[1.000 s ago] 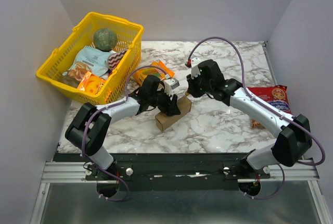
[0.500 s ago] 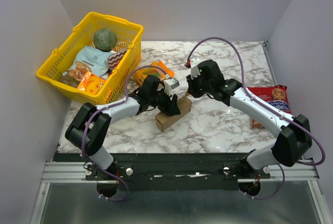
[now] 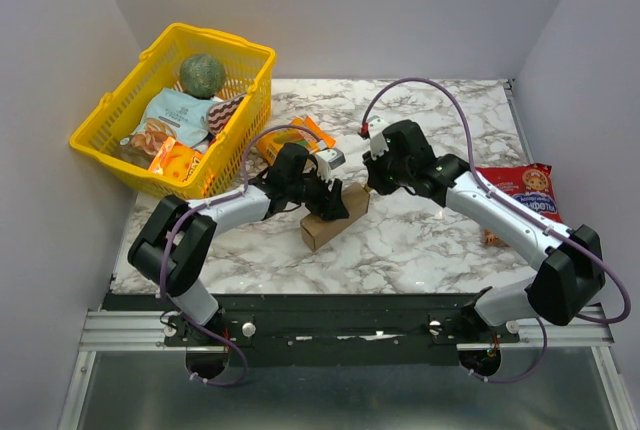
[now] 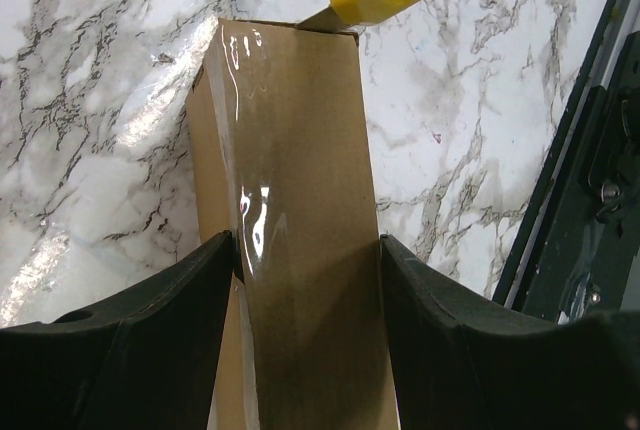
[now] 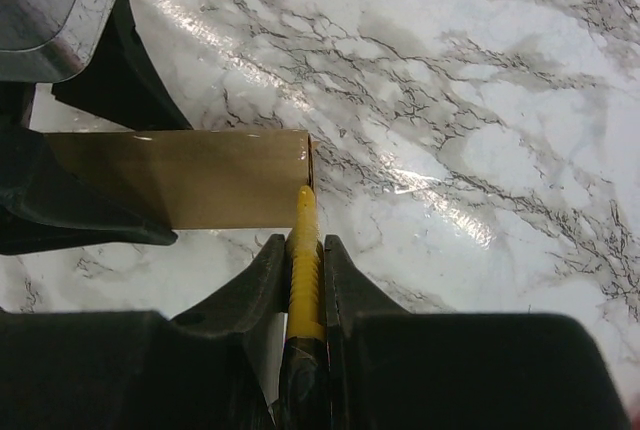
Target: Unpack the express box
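Left wrist view — left hand [image 4: 305, 255] clamps the express box [image 4: 300, 150] by its long sides, on the counter [image 4: 90, 100].
Right hand [image 5: 304, 250] pinches a yellow cutter [image 5: 303, 212] at its end edge — the box is probably light, stiff cardboard, with slick tape [image 4: 250, 220] on top.

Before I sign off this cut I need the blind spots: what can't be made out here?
1. Left wrist: express box, near end hidden between the left fingers; contents unseen, box shut.
2. Right wrist: yellow cutter, handle buried between the right fingers; blade tip too small to tell whether it pierces.
3. Top: red snack bag partly behind the right arm.
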Controlling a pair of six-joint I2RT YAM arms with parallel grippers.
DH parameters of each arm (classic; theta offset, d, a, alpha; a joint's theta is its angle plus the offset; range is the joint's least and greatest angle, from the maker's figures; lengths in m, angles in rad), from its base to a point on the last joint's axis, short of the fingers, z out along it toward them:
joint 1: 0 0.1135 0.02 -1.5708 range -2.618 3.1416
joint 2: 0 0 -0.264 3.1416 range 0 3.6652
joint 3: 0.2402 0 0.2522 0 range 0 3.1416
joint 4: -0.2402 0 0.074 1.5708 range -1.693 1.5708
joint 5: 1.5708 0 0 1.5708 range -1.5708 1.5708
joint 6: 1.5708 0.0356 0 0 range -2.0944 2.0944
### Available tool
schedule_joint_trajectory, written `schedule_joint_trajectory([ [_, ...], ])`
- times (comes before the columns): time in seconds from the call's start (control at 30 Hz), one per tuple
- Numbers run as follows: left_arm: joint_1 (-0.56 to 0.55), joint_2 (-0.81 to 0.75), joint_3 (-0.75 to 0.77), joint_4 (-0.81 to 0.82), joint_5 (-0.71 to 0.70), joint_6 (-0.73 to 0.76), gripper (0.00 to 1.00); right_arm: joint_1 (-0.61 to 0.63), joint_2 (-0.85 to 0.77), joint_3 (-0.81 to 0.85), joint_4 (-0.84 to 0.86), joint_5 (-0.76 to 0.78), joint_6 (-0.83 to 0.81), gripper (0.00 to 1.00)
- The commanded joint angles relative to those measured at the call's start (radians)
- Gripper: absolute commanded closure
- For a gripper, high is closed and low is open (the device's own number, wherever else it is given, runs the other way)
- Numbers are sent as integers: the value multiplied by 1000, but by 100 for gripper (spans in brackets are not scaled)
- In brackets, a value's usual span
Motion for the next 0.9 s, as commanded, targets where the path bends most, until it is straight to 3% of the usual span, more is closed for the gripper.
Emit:
schedule_joint_trajectory([
  [0.0, 2, 56, -16, -64, -87, -18, 65, 16, -19, 4, -80, -29, 2, 99],
  [0.37, 0, 63, -4, -57, -93, -10, 68, 14, -68, 58, -197, 0, 19, 99],
  [0.47, -3, 62, 16, -44, -40, 17, 52, 16, -72, 62, -151, 52, 1, 100],
  [0.5, -4, 60, 31, -37, -26, 22, 42, 16, -68, 65, -105, 88, -10, 100],
  [0.6, -4, 39, 85, -42, 42, 48, 31, 14, -37, 129, -79, 135, -56, 99],
  [0.87, 3, -13, 228, -198, 109, 149, 21, 2, -75, 118, -88, 201, -108, 100],
])
